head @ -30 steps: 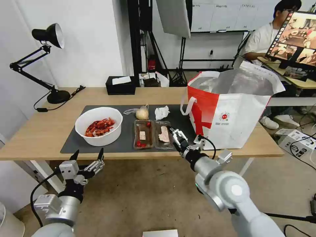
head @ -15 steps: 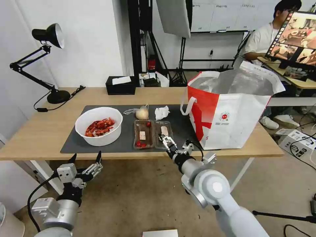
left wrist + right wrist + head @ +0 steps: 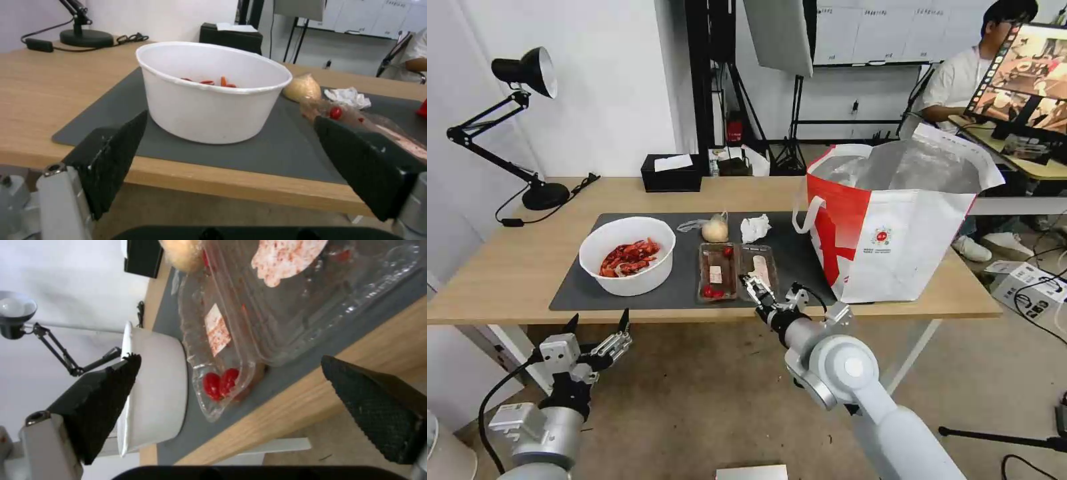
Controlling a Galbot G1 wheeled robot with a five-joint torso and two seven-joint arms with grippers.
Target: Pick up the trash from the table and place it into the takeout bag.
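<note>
On the dark mat of the table (image 3: 507, 267) stand a white bowl (image 3: 627, 255) (image 3: 213, 96) of red crayfish shells, two clear trays (image 3: 718, 272) (image 3: 758, 263) with scraps, a wrapped beige bun (image 3: 715, 230) and a crumpled white tissue (image 3: 755, 227). The takeout bag (image 3: 894, 227), white with a red side, stands open at the table's right end. My right gripper (image 3: 752, 285) (image 3: 231, 396) is open at the table's front edge, just before the right-hand tray (image 3: 311, 296). My left gripper (image 3: 596, 325) (image 3: 231, 156) is held open in front of the table edge, above table height, in front of the bowl.
A black tissue box (image 3: 672, 172) sits at the table's back edge and a black desk lamp (image 3: 527, 133) at the back left. A person sits at a desk with a monitor (image 3: 1027, 80) behind the bag. Bare wood lies left of the mat.
My right gripper has come down toward the right tray and moved left. The left gripper has hardly moved.
</note>
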